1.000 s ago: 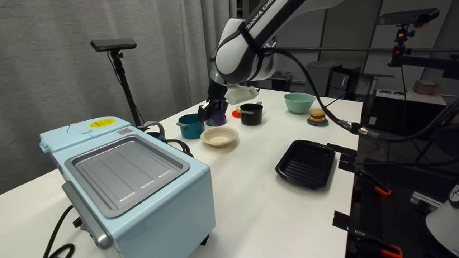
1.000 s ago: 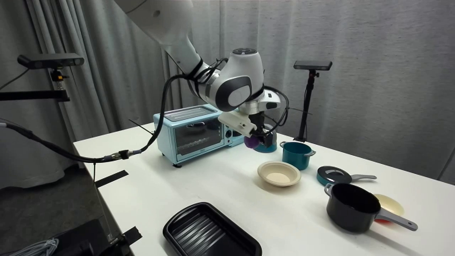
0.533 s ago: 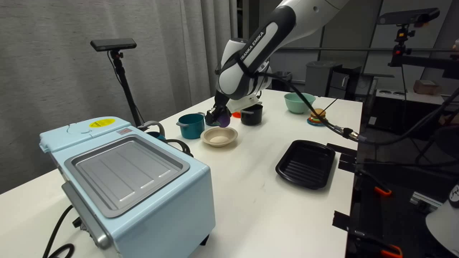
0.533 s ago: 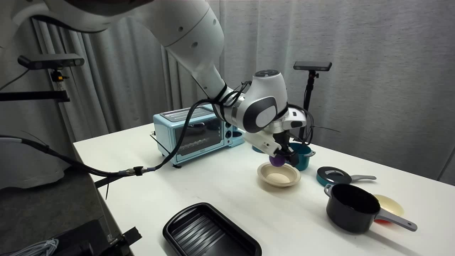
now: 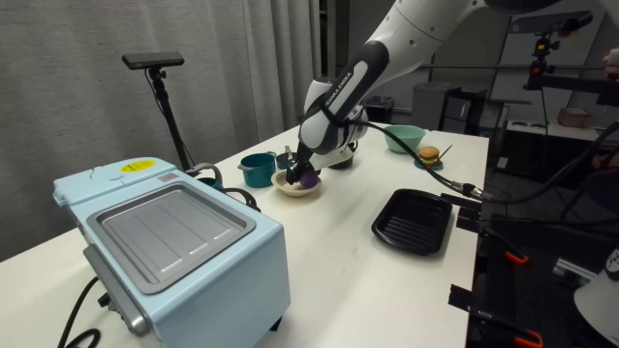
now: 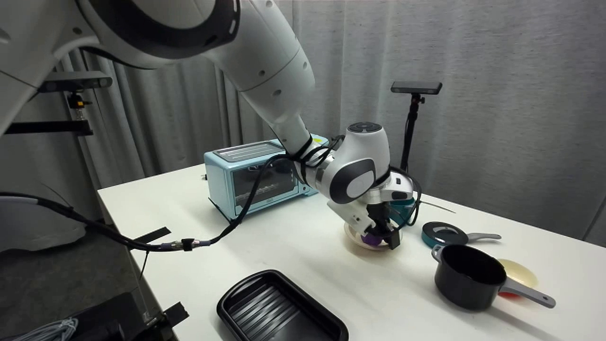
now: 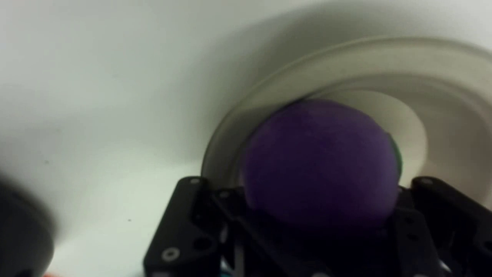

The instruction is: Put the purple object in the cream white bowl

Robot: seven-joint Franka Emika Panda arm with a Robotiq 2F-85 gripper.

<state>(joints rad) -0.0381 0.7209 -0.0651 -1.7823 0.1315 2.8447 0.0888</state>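
The purple object [image 5: 308, 179] is a dark purple ball with a bit of green at one side in the wrist view [image 7: 321, 161]. It is held by the two black fingers of my gripper [image 7: 315, 194], which are shut. The cream white bowl [image 5: 289, 192] stands on the table under the gripper. In an exterior view the ball [image 6: 371, 239] is down at the level of the bowl's rim [image 6: 352, 235], inside its outline. In the wrist view the ball covers part of the bowl [image 7: 407, 57]. Whether it touches the bowl's bottom is hidden.
A teal pot [image 5: 257, 170] stands close beside the bowl. A small pan [image 6: 445, 234] and a black saucepan [image 6: 468, 279] are nearby. A light blue toaster oven [image 5: 217, 251], a black tray [image 5: 412, 222], a pale green bowl [image 5: 405, 137] and a toy burger [image 5: 429, 155] are also on the table.
My gripper has carried the purple object over to the bowl and lowered it from above the rim down into the bowl. The bowl has barely moved.
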